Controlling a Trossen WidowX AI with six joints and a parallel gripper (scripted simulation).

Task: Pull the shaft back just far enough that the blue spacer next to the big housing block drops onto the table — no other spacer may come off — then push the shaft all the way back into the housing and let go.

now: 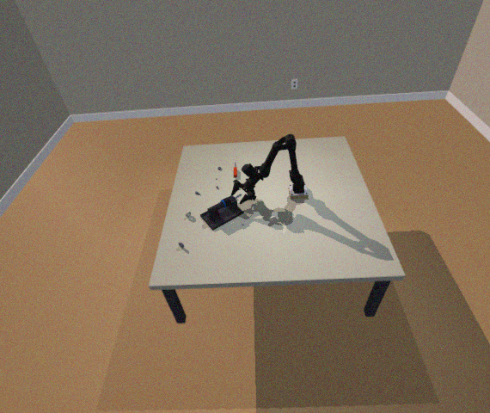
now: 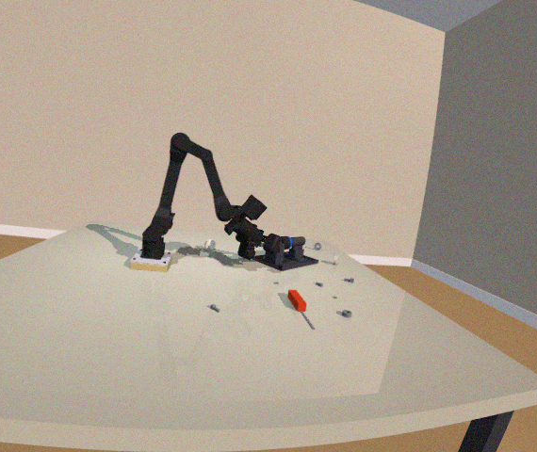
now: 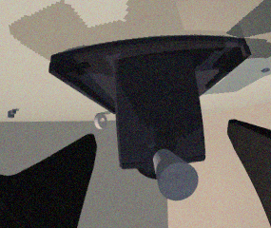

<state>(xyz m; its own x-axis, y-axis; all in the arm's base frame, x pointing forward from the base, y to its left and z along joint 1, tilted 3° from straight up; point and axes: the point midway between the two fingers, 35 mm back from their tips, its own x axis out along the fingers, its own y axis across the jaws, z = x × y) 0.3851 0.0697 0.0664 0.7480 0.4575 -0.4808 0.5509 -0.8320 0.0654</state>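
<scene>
The dark fixture has a base plate (image 1: 213, 224) (image 2: 284, 266) with upright blocks; the near block (image 3: 159, 104) fills the middle of the wrist view. The blue spacer (image 1: 223, 202) (image 2: 289, 242) shows as a thin band on the dark cylindrical row above the plate, between the blocks. The wrist view does not show it. The grey shaft (image 3: 178, 181) sticks out of the near block towards the wrist camera. My gripper (image 1: 237, 199) (image 3: 164, 133) is open and empty, its fingers on either side of the shaft and apart from it. In the exterior view the fingertips are partly hidden.
A red-handled screwdriver (image 1: 235, 171) (image 2: 297, 300) lies beside the fixture. Several small grey parts are scattered around, including a nut (image 2: 346, 314) and a bolt (image 2: 214, 308). A pale ring (image 3: 100, 121) shows behind the fixture. The table edge (image 1: 276, 280) is well away from the fixture.
</scene>
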